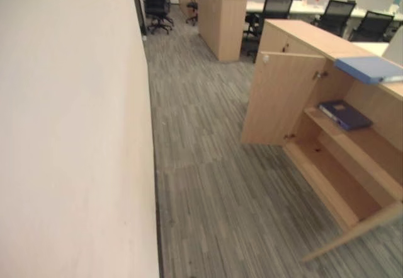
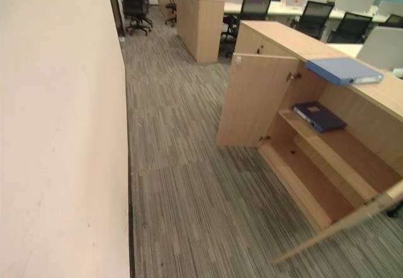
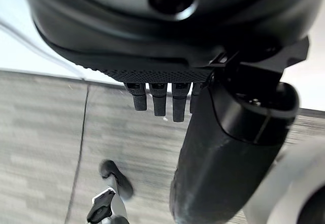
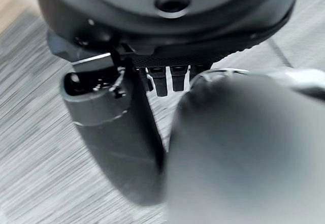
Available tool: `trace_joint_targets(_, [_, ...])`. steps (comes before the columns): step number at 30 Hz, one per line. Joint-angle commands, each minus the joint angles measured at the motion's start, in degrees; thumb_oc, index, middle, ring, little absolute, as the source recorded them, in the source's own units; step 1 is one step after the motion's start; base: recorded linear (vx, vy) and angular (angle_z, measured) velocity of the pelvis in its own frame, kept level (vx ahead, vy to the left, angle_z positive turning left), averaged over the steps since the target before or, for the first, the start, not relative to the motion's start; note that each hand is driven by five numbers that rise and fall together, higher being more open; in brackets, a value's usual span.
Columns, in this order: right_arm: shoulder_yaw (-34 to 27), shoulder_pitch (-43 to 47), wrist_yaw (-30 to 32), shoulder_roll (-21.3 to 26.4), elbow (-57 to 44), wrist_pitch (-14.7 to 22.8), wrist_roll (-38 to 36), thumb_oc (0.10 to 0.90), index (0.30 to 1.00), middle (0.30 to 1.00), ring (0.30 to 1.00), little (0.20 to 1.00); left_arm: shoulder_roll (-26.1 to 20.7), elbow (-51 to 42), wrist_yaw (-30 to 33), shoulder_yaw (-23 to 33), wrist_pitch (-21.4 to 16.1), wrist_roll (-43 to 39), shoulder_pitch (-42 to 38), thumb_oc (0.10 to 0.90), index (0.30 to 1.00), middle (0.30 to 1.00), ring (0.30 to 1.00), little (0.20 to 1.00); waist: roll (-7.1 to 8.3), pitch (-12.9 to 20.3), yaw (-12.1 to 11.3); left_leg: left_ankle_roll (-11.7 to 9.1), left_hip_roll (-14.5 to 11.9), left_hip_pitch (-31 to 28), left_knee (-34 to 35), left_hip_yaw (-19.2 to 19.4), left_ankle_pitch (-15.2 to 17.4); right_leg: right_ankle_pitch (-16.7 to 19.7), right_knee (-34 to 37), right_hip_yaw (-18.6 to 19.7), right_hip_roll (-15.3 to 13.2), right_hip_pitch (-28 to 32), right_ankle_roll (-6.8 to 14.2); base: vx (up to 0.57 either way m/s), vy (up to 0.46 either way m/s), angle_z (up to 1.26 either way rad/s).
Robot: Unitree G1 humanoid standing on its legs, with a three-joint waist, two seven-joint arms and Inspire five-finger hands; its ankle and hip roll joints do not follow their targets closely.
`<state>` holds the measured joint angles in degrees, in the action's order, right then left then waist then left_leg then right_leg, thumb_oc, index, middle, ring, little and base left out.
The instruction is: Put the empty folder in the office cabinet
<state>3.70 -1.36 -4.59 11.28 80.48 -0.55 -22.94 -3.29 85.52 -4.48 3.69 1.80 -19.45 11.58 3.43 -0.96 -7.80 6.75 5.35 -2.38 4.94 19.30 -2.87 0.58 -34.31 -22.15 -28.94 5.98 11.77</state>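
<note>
A pale wall point(image 1: 69, 127) took up the robot's left side, with grey striped carpet point(image 1: 208, 183) running ahead toward desks and black chairs point(image 1: 157, 4). To the right stood the cabinet point(image 1: 296, 38), both doors swung wide: the far door point(image 1: 280, 98) hung square to the front, and the near door point(image 1: 352, 231) jutted out over the carpet. Inside, the bottom shelf point(image 1: 334, 183) was bare. A dark folder point(image 1: 345, 115) lay flat on the upper shelf, and a light blue folder point(image 1: 370, 69) lay on the cabinet top, one end overhanging the open front.

The left hand point(image 3: 162, 99) hung over the carpet with fingers straight and relaxed, holding nothing. The right hand point(image 4: 162, 82) likewise pointed down at the floor, fingers loose and apart, empty.

Which folder was the empty one could not be told, though the blue one on top looked the likely candidate, not yet shelved. The step appeared to be the approach. To do it well, the robot would need to turn right and square up to the opening, steer clear of the near door, then take the folder by its overhanging end.
</note>
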Motion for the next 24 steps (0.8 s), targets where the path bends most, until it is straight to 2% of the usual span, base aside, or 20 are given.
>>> trace_joint_targets(1, [0.78,5.44,-1.20,1.54,-1.18,-0.43,0.23,0.800,0.900,0.900,0.900,0.900,-7.78,-1.48,1.05,-3.72,-1.52,3.83,-3.75,0.800,0.900,0.900,0.900,0.900,-3.33,-4.05,0.20,-1.40,1.97,1.41,0.06,-2.85,2.08,19.40,-1.44,-1.47,-1.60,0.92,1.59,0.31,0.390,0.86])
trace_joint_targets(2, [1.68,6.46,-1.36,1.11,-2.47,-0.07,-0.13,0.800,0.900,0.900,0.900,0.900,-7.96,-2.12,0.75,-4.30,-1.57,4.06,-3.79,0.800,0.900,0.900,0.900,0.900,-4.08,-5.07,1.01,-1.25,1.85,-0.55,0.06,-2.89,3.65,14.52,-3.53,-3.92,-1.83,-2.91,0.55,0.15,0.124,0.74])
trace_joint_targets(3, [1.70,6.48,-1.35,1.11,-2.48,-0.08,-0.14,0.800,0.900,0.900,0.900,0.900,-7.96,-2.13,0.75,-4.28,-1.56,4.06,-3.80,0.800,0.900,0.900,0.900,0.900,-4.07,-5.11,1.09,-1.31,1.82,-0.58,0.06,-2.95,3.67,14.35,-3.59,-4.04,-1.82,-2.83,0.50,0.22,0.164,0.45])
trace_joint_targets(4, [2.14,7.15,-1.51,1.01,-3.20,0.14,-0.56,0.800,0.900,0.900,0.900,0.900,-8.01,-2.28,0.71,-4.51,-1.65,3.89,-3.76,0.800,0.900,0.900,0.900,0.900,-4.72,-5.95,1.77,-1.47,1.15,-1.74,0.06,-3.07,3.99,10.12,-3.22,-5.49,0.23,-5.87,-0.78,0.12,0.017,0.20])
trace_joint_targets(5, [2.29,7.82,-1.50,1.02,-3.88,0.29,-0.88,0.800,0.900,0.900,0.900,0.900,-7.83,-2.20,0.58,-4.65,-1.68,3.84,-3.58,0.800,0.900,0.900,0.900,0.900,-5.14,-6.61,1.97,-1.76,0.69,-2.48,0.06,-3.50,4.26,8.56,-0.66,-6.41,1.85,-8.00,-1.21,0.17,-0.013,-0.03])
trace_joint_targets(6, [2.24,8.40,-1.56,1.04,-4.40,0.50,-1.36,0.800,0.900,0.900,0.900,0.900,-7.49,-2.16,0.43,-4.74,-1.68,3.98,-3.24,0.800,0.900,0.900,0.900,0.900,-5.89,-7.18,2.14,-2.31,-0.18,-3.19,0.06,-3.59,4.37,8.15,3.78,-7.68,4.12,-8.78,-1.52,0.11,-0.056,-0.05])
trace_joint_targets(7, [2.24,8.40,-1.56,1.06,-4.40,0.50,-1.36,0.800,0.900,0.900,0.900,0.900,-7.48,-2.16,0.43,-4.74,-1.68,3.98,-3.24,0.800,0.900,0.900,0.900,0.900,-6.00,-7.22,2.17,-2.34,-0.28,-3.25,0.06,-3.63,4.37,8.23,3.99,-7.80,4.28,-8.60,-1.55,0.19,-0.114,-0.10])
trace_joint_targets(8, [2.53,9.53,-1.61,0.71,-5.31,0.80,-2.39,0.800,0.900,0.900,0.900,0.900,-6.81,-1.76,0.42,-4.93,-1.77,4.12,-2.05,0.800,0.900,0.900,0.900,0.900,-6.05,-8.18,2.82,-3.36,-0.58,-5.31,0.06,-3.88,5.00,8.30,14.27,-8.24,8.93,-12.09,-1.39,0.14,-0.089,0.20])
trace_joint_targets(9, [2.57,9.55,-1.60,0.74,-5.31,0.80,-2.42,0.800,0.900,0.900,0.900,0.900,-6.76,-1.76,0.43,-4.90,-1.78,4.14,-2.05,0.800,0.900,0.900,0.900,0.900,-6.44,-8.22,2.75,-3.56,-1.11,-5.39,0.06,-3.79,4.97,8.93,15.67,-8.59,9.83,-11.40,-1.68,0.21,-0.157,0.16])
trace_joint_targets(10, [2.51,9.78,-1.69,0.65,-5.55,0.86,-2.93,0.800,0.900,0.900,0.900,0.900,-6.61,-1.56,0.24,-4.56,-1.77,4.36,-1.81,0.800,0.900,0.900,0.900,0.900,-5.80,-8.33,2.88,-4.19,-0.97,-6.23,0.06,-3.92,5.48,9.37,21.86,-8.86,11.68,-12.21,-1.02,0.28,-0.215,-0.07])
trace_joint_targets(11, [2.58,9.92,-1.98,0.50,-5.69,0.90,-3.71,0.800,0.900,0.900,0.900,0.900,-6.57,-1.14,0.10,-3.97,-1.91,4.78,-1.67,0.800,0.900,0.900,0.900,0.900,-4.61,-8.30,3.22,-5.75,-1.39,-8.22,0.06,-3.73,6.77,12.21,33.50,-10.53,15.37,-13.13,0.23,0.39,-0.268,-0.50])
trace_joint_targets(12, [2.40,9.71,-2.03,0.51,-5.66,0.84,-3.69,0.800,0.900,0.900,0.900,0.900,-6.59,-1.08,-0.18,-3.72,-1.94,4.96,-1.73,0.800,0.900,0.900,0.900,0.900,-4.07,-8.24,3.55,-6.40,-1.65,-9.00,0.06,-3.81,7.35,14.01,37.79,-10.93,16.48,-13.32,0.92,0.42,-0.255,-0.43])
trace_joint_targets(13, [2.10,9.39,-2.03,0.54,-5.56,0.75,-3.60,0.800,0.900,0.900,0.900,0.900,-6.71,-0.98,-0.50,-3.18,-1.87,5.03,-1.80,0.800,0.900,0.900,0.900,0.900,-3.66,-8.05,3.92,-6.85,-2.03,-9.51,0.06,-3.86,7.71,15.00,39.21,-10.63,16.37,-13.91,1.57,0.30,-0.171,-0.19])
trace_joint_targets(14, [2.01,9.12,-2.04,0.57,-5.59,0.68,-3.77,0.800,0.900,0.900,0.900,0.900,-6.76,-0.92,-0.46,-2.84,-1.91,5.03,-2.09,0.800,0.900,0.900,0.900,0.900,-3.36,-7.72,3.97,-7.03,-2.09,-9.46,0.06,-4.30,7.99,13.39,39.31,-10.20,16.15,-13.78,1.26,0.30,-0.153,0.15])
trace_joint_targets(16, [1.90,8.68,-1.98,0.57,-5.36,0.58,-3.78,0.800,0.900,0.900,0.900,0.900,-6.76,-0.72,-0.26,-2.50,-2.04,5.37,-2.28,0.800,0.900,0.900,0.900,0.900,-3.08,-7.11,3.73,-7.31,-2.31,-9.53,0.06,-4.29,8.63,13.59,39.31,-11.45,15.69,-12.89,1.21,0.28,-0.128,0.36])
trace_joint_targets(18, [1.19,7.88,-1.48,1.18,-4.04,0.41,-3.47,0.800,0.900,0.900,0.900,0.900,-6.32,-0.43,0.45,-2.16,-1.81,5.28,-2.76,0.800,0.900,0.900,0.900,0.900,-3.13,-5.68,4.29,-7.97,-4.01,-9.46,0.06,-4.91,8.91,13.49,39.31,-12.25,16.30,-11.57,-0.35,0.34,-0.156,0.10])
trace_joint_targets(19, [1.20,7.88,-1.48,1.18,-4.04,0.41,-3.47,0.800,0.900,0.900,0.900,0.900,-6.31,-0.43,0.45,-2.16,-1.81,5.28,-2.76,0.800,0.900,0.900,0.900,0.900,-3.14,-5.68,4.30,-7.98,-4.01,-9.46,0.06,-4.93,8.91,13.49,39.31,-12.27,16.30,-11.57,-0.35,0.33,-0.179,0.08])
trace_joint_targets(20, [0.28,7.25,-1.01,2.16,-3.40,0.41,-3.68,0.800,0.900,0.900,0.900,0.900,-6.38,-0.73,0.77,-2.37,-1.78,4.92,-3.66,0.800,0.900,0.900,0.900,0.900,-3.47,-5.45,4.74,-8.82,-5.83,-9.88,0.06,-5.81,9.56,12.22,38.50,-11.88,17.47,-11.73,-1.30,0.33,-0.208,0.19])
trace_joint_targets(24, [-1.62,6.85,0.22,3.96,-1.72,0.73,-5.11,0.800,0.900,0.900,0.900,0.900,-5.98,-1.74,1.85,-4.37,-2.01,4.18,-6.07,0.800,0.900,0.900,0.900,0.900,-4.36,-5.40,6.18,-11.31,-10.19,-9.77,0.06,-5.49,8.94,8.06,34.41,-13.23,18.14,-12.64,-3.07,0.30,-0.222,0.36])
